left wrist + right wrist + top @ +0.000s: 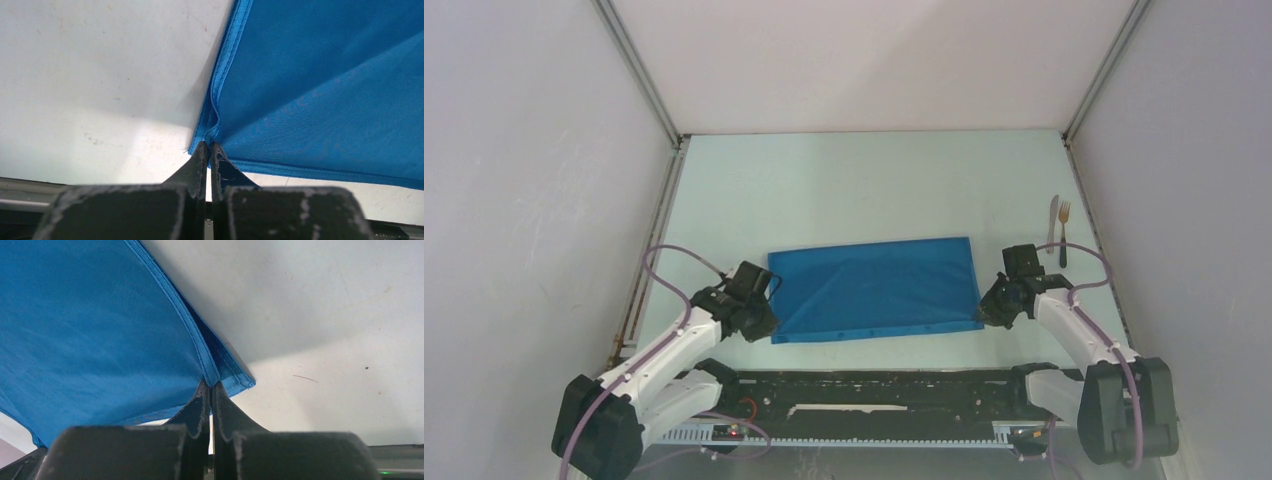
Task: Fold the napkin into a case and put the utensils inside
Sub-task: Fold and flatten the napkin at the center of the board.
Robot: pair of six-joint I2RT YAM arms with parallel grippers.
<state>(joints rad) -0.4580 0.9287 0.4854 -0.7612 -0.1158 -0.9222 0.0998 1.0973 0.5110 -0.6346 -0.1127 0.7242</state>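
When we look at the left gripper (206,147): its two fingers (197,167) are pressed together with only a thin slit between them, and they pinch the hem of the napkin (325,90) at its near left corner.
Right gripper (210,386): its fingers (227,415) are pressed together the same way, and they pinch the hem at the napkin's near right corner.
Napkin: it is bright blue and lies spread wide on the table (844,180), between the two grippers and close to the near edge. At both pinched corners the cloth is pulled up a bit, and we see a shadow under it. In the right wrist view a second blue layer shows just below the pinched hem.
Knife (1053,210) and fork (1064,232): they lie side by side on the table at the far right, near the wall and well apart from the napkin.
Hard to see: from the top the dark fingers blend with the arms, so we cannot make out the pinch there. Each wrist view cuts off most of the napkin. We find the knife and fork too small to see fine detail.
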